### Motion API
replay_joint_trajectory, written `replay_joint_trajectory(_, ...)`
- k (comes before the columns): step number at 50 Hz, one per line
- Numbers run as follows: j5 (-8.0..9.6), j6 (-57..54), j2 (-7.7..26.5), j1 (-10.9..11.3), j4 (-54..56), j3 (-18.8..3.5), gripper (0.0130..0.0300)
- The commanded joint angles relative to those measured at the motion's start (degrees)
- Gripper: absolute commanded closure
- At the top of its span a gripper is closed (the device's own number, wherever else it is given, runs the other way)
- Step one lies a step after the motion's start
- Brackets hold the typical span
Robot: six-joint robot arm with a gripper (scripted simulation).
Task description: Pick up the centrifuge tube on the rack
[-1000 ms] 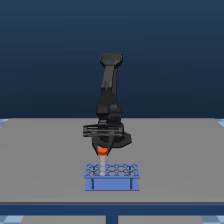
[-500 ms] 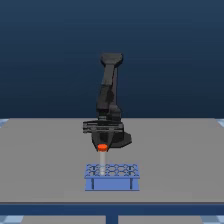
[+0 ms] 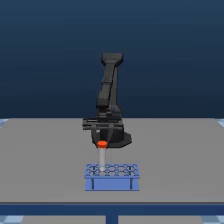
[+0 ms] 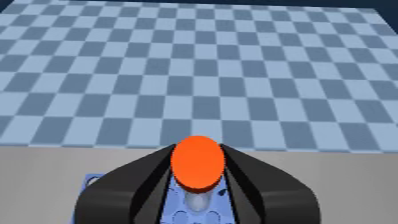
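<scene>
The centrifuge tube, whitish with an orange-red cap, hangs upright above the blue rack, its lower end at about the level of the rack's top grid. My gripper is shut on the tube just under the cap. In the wrist view the black fingers flank the cap on both sides, the tube's pale body shows below the cap, and part of the rack shows beneath it.
The rack stands on a grey table near its front edge. The arm's black base sits just behind the rack. A blue checkered floor lies beyond the table.
The gripper has risen with the tube. The orange cap sits higher above the rack than one second ago, and more of the tube's body shows.
</scene>
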Motion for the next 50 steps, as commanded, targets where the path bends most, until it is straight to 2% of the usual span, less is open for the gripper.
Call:
replay_joint_trajectory(1, -0.04, 6.27, -0.3, 0.0, -4.88, -0.34, 0.03)
replay_joint_trajectory(17, -0.56, 20.02, -1.16, 0.0, -18.52, -1.34, 0.03)
replay_joint_trajectory(30, -1.63, 33.05, -2.1, 0.0, -31.42, -2.56, 0.03)
replay_joint_trajectory(50, -3.35, 44.57, -3.13, 0.0, -42.77, -4.12, 0.03)
